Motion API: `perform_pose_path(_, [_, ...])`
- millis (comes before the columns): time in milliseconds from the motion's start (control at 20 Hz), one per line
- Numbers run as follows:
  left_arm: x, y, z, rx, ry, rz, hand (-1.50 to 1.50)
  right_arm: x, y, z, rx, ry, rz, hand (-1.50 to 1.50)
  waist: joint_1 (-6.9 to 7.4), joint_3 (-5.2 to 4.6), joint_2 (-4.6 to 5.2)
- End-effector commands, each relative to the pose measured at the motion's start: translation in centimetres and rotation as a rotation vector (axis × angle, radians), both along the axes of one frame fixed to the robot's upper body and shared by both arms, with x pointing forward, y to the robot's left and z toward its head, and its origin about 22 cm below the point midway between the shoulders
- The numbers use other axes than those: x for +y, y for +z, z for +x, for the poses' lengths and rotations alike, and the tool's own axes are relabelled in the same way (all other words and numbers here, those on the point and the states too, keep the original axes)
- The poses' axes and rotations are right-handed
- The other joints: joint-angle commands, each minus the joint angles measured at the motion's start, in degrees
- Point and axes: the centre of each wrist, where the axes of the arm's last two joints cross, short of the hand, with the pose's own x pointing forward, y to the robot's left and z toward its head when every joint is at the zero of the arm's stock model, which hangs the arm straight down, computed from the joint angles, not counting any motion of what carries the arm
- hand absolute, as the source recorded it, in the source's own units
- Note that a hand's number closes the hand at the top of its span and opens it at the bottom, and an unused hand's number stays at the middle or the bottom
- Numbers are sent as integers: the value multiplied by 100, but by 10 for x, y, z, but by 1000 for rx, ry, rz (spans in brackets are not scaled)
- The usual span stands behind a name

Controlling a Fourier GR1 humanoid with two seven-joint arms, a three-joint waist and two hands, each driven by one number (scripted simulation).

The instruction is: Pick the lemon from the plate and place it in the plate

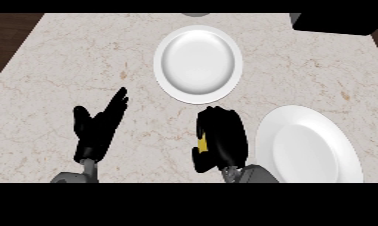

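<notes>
Curled round the lemon (pixel 202 143), the right hand (pixel 220 137) hangs between the near-right plate (pixel 284 135) and the far plate (pixel 166 60). Only a sliver of lemon shows, so it could slip out short of the far plate; the left hand (pixel 96 127) rests open at the bench's (pixel 59 60) near-left.

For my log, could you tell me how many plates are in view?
2: one plate at top centre, the other plate at lower right beside the right hand. None seems hidden.

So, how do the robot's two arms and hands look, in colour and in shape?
Both hands are black, each with slim fingers and a thumb. The left hand shows long, thin, pointed fingers. The right hand looks like a rounder, bulkier black mass. Each sits on a grey forearm, of which only a short piece shows at the lower edge, joined by a narrow grey wrist. No cables, markings or sleeves are visible.
</notes>
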Motion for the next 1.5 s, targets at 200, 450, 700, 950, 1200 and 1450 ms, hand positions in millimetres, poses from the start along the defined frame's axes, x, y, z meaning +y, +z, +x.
perform_pose_path(200, [-10,-5,3,39,-38,3,0,51,49,-2,-363,-125,141,150,196,-9,-19])
perform_pose_path(450, [-17,-6,4,45,-45,-5,0,60,63,6,-470,-273,266,150,150,-2,-2])
perform_pose_path(700, [-15,-2,9,41,-35,-2,0,62,72,16,-539,-360,367,150,88,7,33])
perform_pose_path(950, [-7,-6,5,39,-14,1,0,57,77,34,-621,-435,469,150,58,7,66])
perform_pose_path(1200, [-4,-6,0,36,-4,-3,0,52,63,60,-679,-522,408,150,-15,6,70])
perform_pose_path(1450, [-3,-7,-4,49,9,0,0,35,46,85,-745,-600,391,150,-128,15,84])
